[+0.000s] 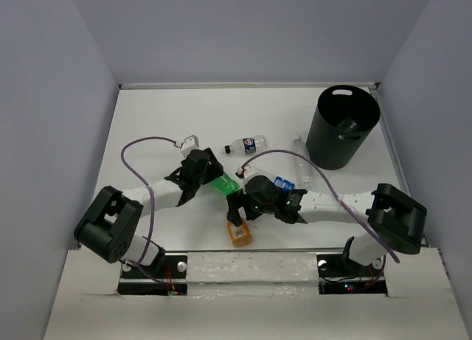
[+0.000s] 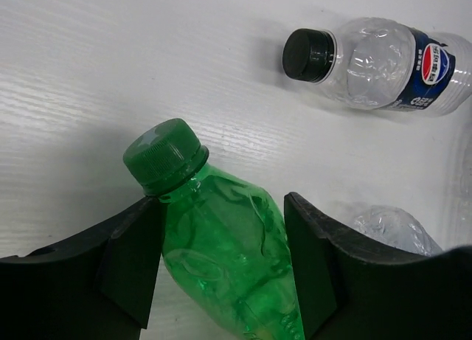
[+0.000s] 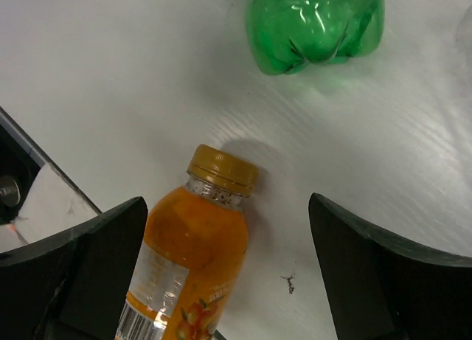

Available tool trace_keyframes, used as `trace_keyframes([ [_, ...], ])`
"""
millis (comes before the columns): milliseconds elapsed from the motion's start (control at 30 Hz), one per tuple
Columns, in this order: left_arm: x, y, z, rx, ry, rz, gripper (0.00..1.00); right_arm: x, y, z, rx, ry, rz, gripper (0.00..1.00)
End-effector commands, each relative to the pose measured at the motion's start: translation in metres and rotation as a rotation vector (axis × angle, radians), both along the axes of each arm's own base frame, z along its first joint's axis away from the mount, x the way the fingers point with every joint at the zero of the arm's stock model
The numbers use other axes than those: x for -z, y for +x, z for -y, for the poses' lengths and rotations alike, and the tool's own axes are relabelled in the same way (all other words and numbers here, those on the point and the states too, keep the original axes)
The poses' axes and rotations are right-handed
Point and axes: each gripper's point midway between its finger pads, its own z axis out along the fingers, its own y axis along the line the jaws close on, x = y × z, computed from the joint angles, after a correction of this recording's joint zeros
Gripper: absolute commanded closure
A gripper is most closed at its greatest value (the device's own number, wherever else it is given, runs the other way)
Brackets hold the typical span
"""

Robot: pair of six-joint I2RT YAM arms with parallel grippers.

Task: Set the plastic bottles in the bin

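Observation:
A green bottle (image 1: pixel 223 184) (image 3: pixel 317 23) lies on the white table, its cap pointing away in the left wrist view. My left gripper (image 1: pixel 211 179) (image 2: pixel 223 207) has a finger on each side of the green bottle (image 2: pixel 221 244) and is closing on its shoulder. An orange bottle (image 1: pixel 239 233) (image 3: pixel 195 244) with an amber cap lies near the front edge. Over it my right gripper (image 1: pixel 236 212) (image 3: pixel 228 207) stands open, with the bottle close to its left finger. The black bin (image 1: pixel 332 144) stands at the back right.
A clear bottle with a dark blue label and black cap (image 1: pixel 247 144) (image 2: pixel 383 63) lies behind the grippers. Another clear bottle (image 1: pixel 301 159) lies beside the bin. A blue-labelled one (image 1: pixel 282 184) shows by the right wrist. A crumpled clear bottle (image 2: pixel 391 229) lies right of my left finger.

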Motion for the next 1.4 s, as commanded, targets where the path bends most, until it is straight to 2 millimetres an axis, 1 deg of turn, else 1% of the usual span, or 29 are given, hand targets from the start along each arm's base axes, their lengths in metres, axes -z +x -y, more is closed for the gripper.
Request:
trace_keyframes([
  [0, -0.037, -0.002, -0.022, -0.064, 0.024, 0.119, 0.62, -0.003, -0.007, -0.022, -0.001, 0.038, -0.03, 0.07],
  [167, -0.063, -0.013, -0.041, -0.093, 0.049, 0.176, 0.65, 0.012, -0.016, -0.022, -0.011, 0.011, -0.076, 0.12],
  [200, -0.076, -0.013, -0.044, -0.094, 0.048, 0.211, 0.65, 0.012, -0.017, -0.021, -0.01, 0.01, -0.078, 0.16],
  [233, -0.083, -0.014, -0.046, -0.098, 0.051, 0.224, 0.65, 0.01, -0.017, -0.021, -0.01, 0.013, -0.077, 0.27],
  [267, -0.086, -0.016, -0.05, -0.106, 0.066, 0.228, 0.65, 0.01, -0.017, -0.02, -0.011, 0.012, -0.076, 0.3],
  [333, -0.106, -0.016, -0.054, -0.113, 0.062, 0.271, 0.65, -0.004, -0.02, -0.022, -0.031, 0.039, -0.074, 0.42],
  [367, -0.112, -0.016, -0.055, -0.12, 0.061, 0.283, 0.65, -0.01, -0.019, -0.022, -0.026, 0.051, -0.063, 0.54],
  [400, -0.12, -0.017, -0.056, -0.122, 0.047, 0.303, 0.65, -0.026, -0.016, -0.022, -0.023, 0.079, -0.036, 0.57],
  [433, -0.124, -0.018, -0.056, -0.121, 0.038, 0.312, 0.66, -0.033, -0.006, -0.016, 0.018, 0.061, 0.014, 0.63],
  [500, -0.129, -0.018, -0.052, -0.104, 0.012, 0.329, 0.66, -0.061, 0.006, -0.017, 0.044, 0.085, 0.083, 0.68],
  [600, -0.119, -0.019, -0.043, -0.059, 0.01, 0.299, 0.65, -0.096, 0.02, -0.018, 0.055, 0.097, 0.158, 0.69],
  [700, -0.106, -0.023, -0.026, 0.057, 0.022, 0.25, 0.42, -0.117, 0.026, -0.011, 0.068, 0.088, 0.212, 0.7],
  [733, -0.103, -0.025, -0.021, 0.091, 0.023, 0.241, 0.25, -0.123, 0.033, -0.003, 0.098, 0.065, 0.256, 0.7],
  [800, -0.097, -0.032, -0.005, 0.188, 0.008, 0.221, 0.14, -0.155, 0.056, 0.018, 0.178, 0.094, 0.328, 0.71],
  [833, -0.096, -0.035, 0.001, 0.222, 0.003, 0.219, 0.09, -0.178, 0.068, 0.026, 0.216, 0.123, 0.368, 0.71],
  [867, -0.097, -0.041, 0.013, 0.28, -0.015, 0.224, 0.07, -0.197, 0.081, 0.039, 0.256, 0.129, 0.423, 0.72],
  [900, -0.094, -0.043, 0.018, 0.307, -0.003, 0.223, 0.05, -0.223, 0.101, 0.064, 0.334, 0.154, 0.474, 0.72],
  [933, -0.094, -0.044, 0.023, 0.325, 0.002, 0.226, 0.04, -0.254, 0.115, 0.078, 0.38, 0.175, 0.546, 0.73],
  [1000, -0.093, -0.046, 0.034, 0.369, 0.02, 0.22, 0.01, -0.289, 0.137, 0.109, 0.471, 0.185, 0.631, 0.72],
  [1033, -0.091, -0.047, 0.038, 0.393, 0.031, 0.217, 0.01, -0.319, 0.157, 0.144, 0.586, 0.164, 0.722, 0.73],
  [1067, -0.089, -0.046, 0.041, 0.405, 0.037, 0.212, 0.01, -0.333, 0.167, 0.164, 0.652, 0.147, 0.766, 0.72],
  [1100, -0.084, -0.044, 0.046, 0.417, 0.052, 0.196, 0.01, -0.344, 0.178, 0.185, 0.719, 0.123, 0.799, 0.73],
  [1133, -0.08, -0.042, 0.048, 0.425, 0.066, 0.188, 0.01, -0.352, 0.197, 0.226, 0.836, 0.067, 0.842, 0.73],
  [1200, -0.068, -0.036, 0.049, 0.423, 0.1, 0.159, 0.01, -0.373, 0.213, 0.264, 0.953, 0.056, 0.906, 0.73],
  [1233, -0.064, -0.033, 0.05, 0.421, 0.115, 0.15, 0.01, -0.376, 0.22, 0.283, 1.003, 0.039, 0.925, 0.72],
  [1267, -0.06, -0.03, 0.049, 0.417, 0.137, 0.144, 0.02, -0.373, 0.233, 0.313, 1.07, -0.006, 0.937, 0.73],
  [1300, -0.05, -0.028, 0.049, 0.417, 0.161, 0.117, 0.03, -0.372, 0.24, 0.325, 1.1, -0.015, 0.952, 0.73],
  [1333, -0.05, -0.024, 0.051, 0.415, 0.167, 0.117, 0.04, -0.376, 0.247, 0.336, 1.133, -0.013, 0.983, 0.73],
  [1367, -0.048, -0.021, 0.051, 0.413, 0.181, 0.117, 0.05, -0.365, 0.258, 0.355, 1.176, -0.076, 0.981, 0.73],
])
